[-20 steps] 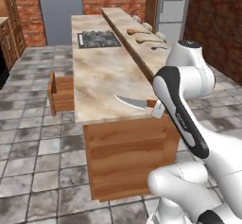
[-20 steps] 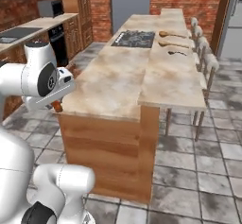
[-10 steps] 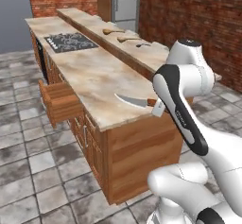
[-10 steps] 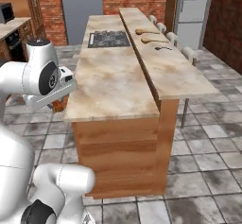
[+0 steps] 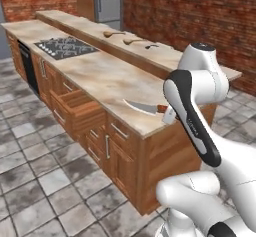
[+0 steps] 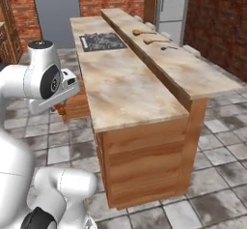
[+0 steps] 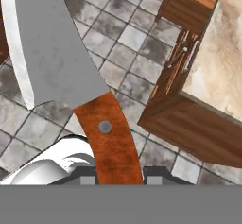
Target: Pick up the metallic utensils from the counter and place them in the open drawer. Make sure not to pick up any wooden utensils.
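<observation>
One knife jutted blade-first from the arm over the counter edge, the open drawer well left. In the hand view, the gripper clamped its reddish handle; lowering it flat into the drawer looked wisest.

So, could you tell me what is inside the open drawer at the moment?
The drawer stands pulled out from the counter, and the bare wooden bottom that shows holds nothing. The part still under the counter edge is hidden.

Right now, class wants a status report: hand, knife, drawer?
Hand shut on knife, held off the counter. Drawer open. Nothing visibly blocking it.
</observation>
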